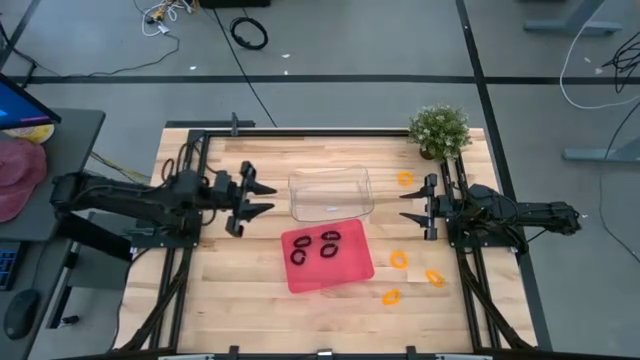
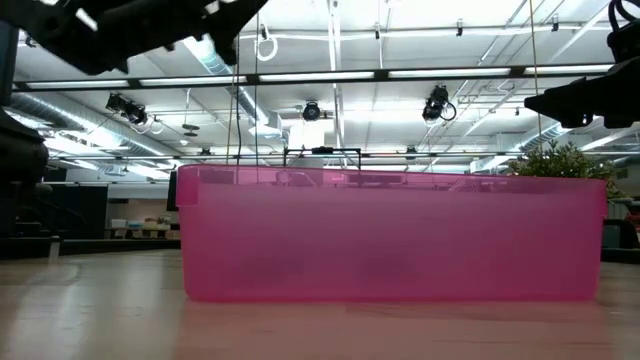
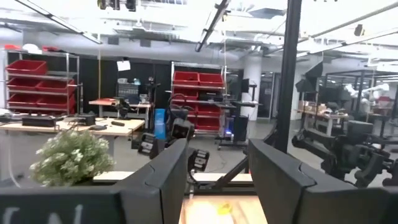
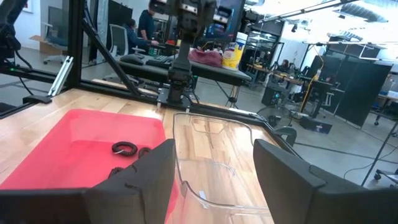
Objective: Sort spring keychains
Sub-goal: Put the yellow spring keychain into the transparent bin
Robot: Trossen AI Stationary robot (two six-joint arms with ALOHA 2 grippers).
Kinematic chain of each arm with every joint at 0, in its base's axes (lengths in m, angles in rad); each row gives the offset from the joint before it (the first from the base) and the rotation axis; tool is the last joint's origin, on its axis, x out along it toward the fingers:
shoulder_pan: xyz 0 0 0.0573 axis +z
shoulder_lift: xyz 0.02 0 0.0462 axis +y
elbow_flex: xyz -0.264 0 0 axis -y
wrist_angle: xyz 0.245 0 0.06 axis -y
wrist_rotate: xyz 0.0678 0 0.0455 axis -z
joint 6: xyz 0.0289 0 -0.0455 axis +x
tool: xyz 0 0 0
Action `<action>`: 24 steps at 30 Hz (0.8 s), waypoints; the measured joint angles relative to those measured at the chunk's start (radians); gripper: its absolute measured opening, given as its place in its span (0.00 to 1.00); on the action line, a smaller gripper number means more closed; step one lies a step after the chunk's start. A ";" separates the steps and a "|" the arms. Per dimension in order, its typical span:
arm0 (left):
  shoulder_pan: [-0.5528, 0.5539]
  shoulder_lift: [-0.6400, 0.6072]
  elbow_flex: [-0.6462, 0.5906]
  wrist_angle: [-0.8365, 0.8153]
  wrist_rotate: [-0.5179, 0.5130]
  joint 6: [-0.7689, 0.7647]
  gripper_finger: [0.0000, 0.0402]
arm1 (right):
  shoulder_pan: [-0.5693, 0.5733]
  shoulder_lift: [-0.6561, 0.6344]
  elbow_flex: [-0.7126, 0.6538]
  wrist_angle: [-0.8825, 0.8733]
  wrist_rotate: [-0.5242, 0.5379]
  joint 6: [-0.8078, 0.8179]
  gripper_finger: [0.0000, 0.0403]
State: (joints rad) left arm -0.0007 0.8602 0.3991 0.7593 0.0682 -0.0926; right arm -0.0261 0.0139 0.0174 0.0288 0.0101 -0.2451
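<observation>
On the wooden tabletop (image 1: 240,290) a red tray (image 1: 345,272) lies near the middle, and four black spring keychains (image 1: 329,237) rest inside it, grouped toward its far half. Just behind the tray, touching or nearly touching its far edge, stands a clear plastic bin (image 1: 330,193) with nothing visible in it. Four orange spring keychains lie loose on the bare wood to the right: one (image 1: 404,179) near the small potted plant (image 1: 439,130) at the far right corner, one (image 1: 399,259) just beside the tray's right edge, one (image 1: 434,277) a little farther right, and one (image 1: 391,297) nearest the front.

The left claw (image 1: 262,197) hangs above the tabletop to the left of the clear bin, its two fingers parted and holding nothing. The right claw (image 1: 408,206) hangs on the other side, to the right of the bin, fingers likewise spread and empty. In the right wrist view the parted fingers (image 4: 146,177) frame the bin's rim (image 4: 211,162), the tray with black keychains in it lying to the left.
</observation>
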 joint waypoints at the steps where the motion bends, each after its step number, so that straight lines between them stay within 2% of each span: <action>1: 0.000 -0.019 -0.018 0.001 -0.004 0.000 0.43 | 0.000 0.000 0.000 0.000 0.000 0.000 0.55; 14: 0.000 -0.188 -0.193 -0.003 0.007 0.008 0.43 | 0.000 0.000 0.000 0.000 0.000 0.000 0.55; 21: -0.003 -0.298 -0.283 -0.009 0.086 0.007 0.43 | 0.000 0.000 0.000 0.000 0.000 0.000 0.55; 24: -0.003 -0.344 -0.331 -0.010 0.090 -0.004 0.43 | 0.000 0.000 0.000 0.000 0.000 0.000 0.55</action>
State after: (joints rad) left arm -0.0038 0.5163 0.0685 0.7494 0.1585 -0.0962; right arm -0.0261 0.0139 0.0171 0.0288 0.0104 -0.2451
